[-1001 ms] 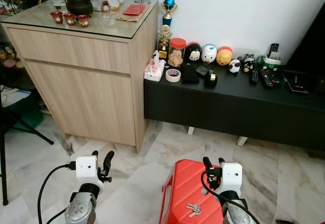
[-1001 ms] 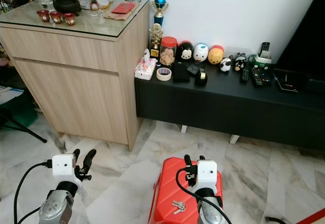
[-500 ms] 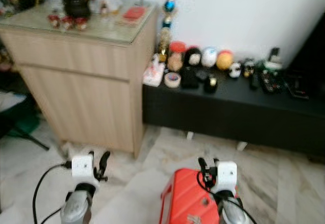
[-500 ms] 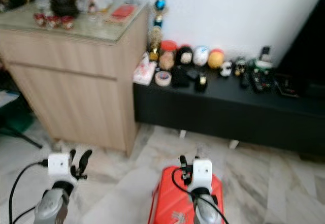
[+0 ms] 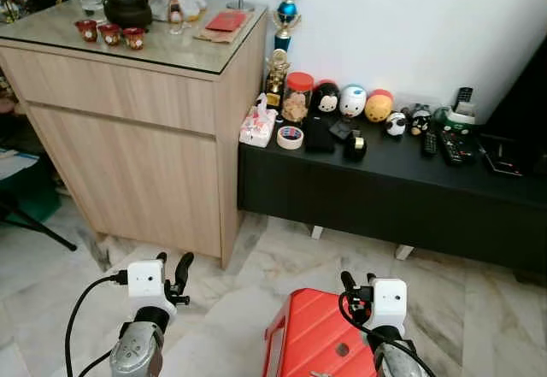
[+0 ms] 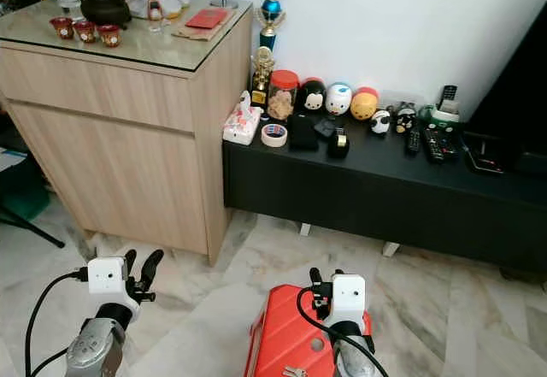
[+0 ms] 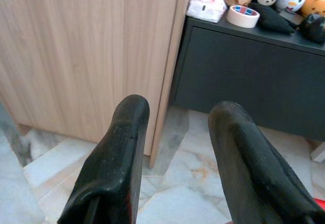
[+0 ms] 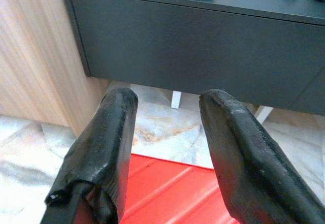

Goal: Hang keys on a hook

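Keys lie on the near edge of the red stool. The right gripper hangs over the stool's far edge, fingers apart and empty. The left gripper hangs over the floor, fingers apart too.

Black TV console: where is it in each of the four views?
Left eye view: black TV console centre-right, against the wall.
Right eye view: centre-right too.
Left wrist view: beyond the left pincer, its front panel.
Right wrist view: beyond the right pincer, its front panel.
Shared landmark: wooden cabinet adjoining the console.
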Robot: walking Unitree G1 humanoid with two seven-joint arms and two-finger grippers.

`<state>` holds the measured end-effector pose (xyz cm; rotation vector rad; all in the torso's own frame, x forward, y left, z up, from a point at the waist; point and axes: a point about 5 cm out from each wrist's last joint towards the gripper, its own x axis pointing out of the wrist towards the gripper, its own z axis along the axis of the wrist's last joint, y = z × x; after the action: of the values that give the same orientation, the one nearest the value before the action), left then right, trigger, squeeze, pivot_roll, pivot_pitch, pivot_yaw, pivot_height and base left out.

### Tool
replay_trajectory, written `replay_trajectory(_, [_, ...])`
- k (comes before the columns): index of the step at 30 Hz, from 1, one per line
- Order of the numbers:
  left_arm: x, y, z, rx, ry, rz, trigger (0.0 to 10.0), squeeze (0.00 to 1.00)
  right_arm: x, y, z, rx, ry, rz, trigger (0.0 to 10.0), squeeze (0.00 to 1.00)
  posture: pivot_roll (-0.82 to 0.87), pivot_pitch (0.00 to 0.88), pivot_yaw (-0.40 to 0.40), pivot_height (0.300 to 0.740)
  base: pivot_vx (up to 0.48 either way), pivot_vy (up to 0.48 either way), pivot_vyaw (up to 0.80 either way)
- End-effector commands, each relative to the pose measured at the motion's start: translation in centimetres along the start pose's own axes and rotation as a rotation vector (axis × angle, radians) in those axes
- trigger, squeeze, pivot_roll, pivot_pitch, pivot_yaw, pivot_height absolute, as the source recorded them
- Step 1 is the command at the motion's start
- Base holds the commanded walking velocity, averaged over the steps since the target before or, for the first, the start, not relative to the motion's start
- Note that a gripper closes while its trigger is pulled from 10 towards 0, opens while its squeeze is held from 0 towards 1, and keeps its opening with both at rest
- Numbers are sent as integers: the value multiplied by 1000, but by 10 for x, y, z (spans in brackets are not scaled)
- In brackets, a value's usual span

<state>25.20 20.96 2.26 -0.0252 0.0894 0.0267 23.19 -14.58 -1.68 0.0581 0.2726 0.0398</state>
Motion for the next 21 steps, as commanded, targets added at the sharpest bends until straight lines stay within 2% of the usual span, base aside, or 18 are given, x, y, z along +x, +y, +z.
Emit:
replay_trajectory(1, [-1, -2, -1, -2, 7, -10, 10000, 0, 1, -6, 5, 0, -24, -17, 10000, 0, 58, 0, -119, 740, 0, 0, 0])
replay_trajectory(10, [4, -6, 3, -4, -11, -7, 10000, 0, 5, -2, 8, -41, -14, 20, 10000, 0, 54, 0, -118, 740, 0, 0, 0])
replay_trajectory(21, [7, -6, 5, -17, -15, -1, 10000, 0, 4, -2, -1, -72, 51, 40, 10000, 0, 55, 0, -116, 740, 0, 0, 0])
